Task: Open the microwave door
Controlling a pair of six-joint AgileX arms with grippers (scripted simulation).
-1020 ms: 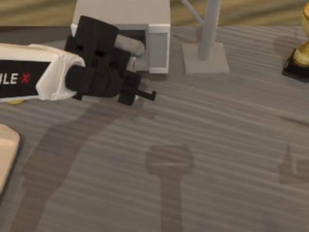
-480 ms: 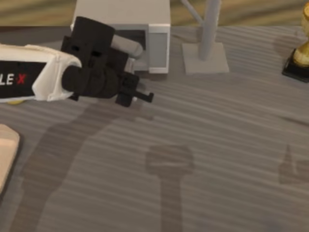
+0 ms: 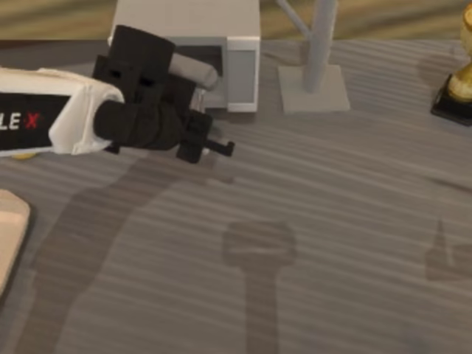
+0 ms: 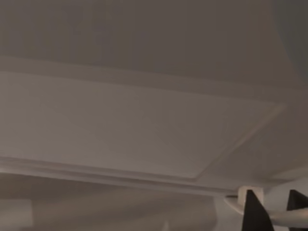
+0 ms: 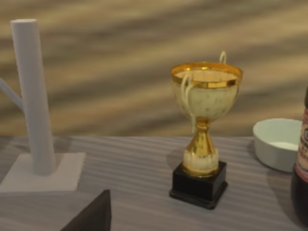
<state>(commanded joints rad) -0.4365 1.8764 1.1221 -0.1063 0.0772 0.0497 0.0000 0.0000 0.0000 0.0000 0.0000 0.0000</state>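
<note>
Two neighbours: pole stand (image 3: 316, 77), trophy (image 3: 459, 77) | left gripper (image 3: 214, 144) fronts microwave (image 3: 193, 29)

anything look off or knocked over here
Nothing stands out. The microwave sits square at the table's far edge with the left tool working at its front. The pole stand and the trophy stand upright, the white bowl sits flat, and nothing is spilled.

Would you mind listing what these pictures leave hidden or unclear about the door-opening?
- Top view: the left gripper and its black wrist cover most of the microwave door, so its opening angle is unclear.
- Left wrist view: mostly a pale door panel up close; the contact point is cut off.
- Right gripper: only a finger in view.
- Top view: the trophy is cut by the edge.
</note>
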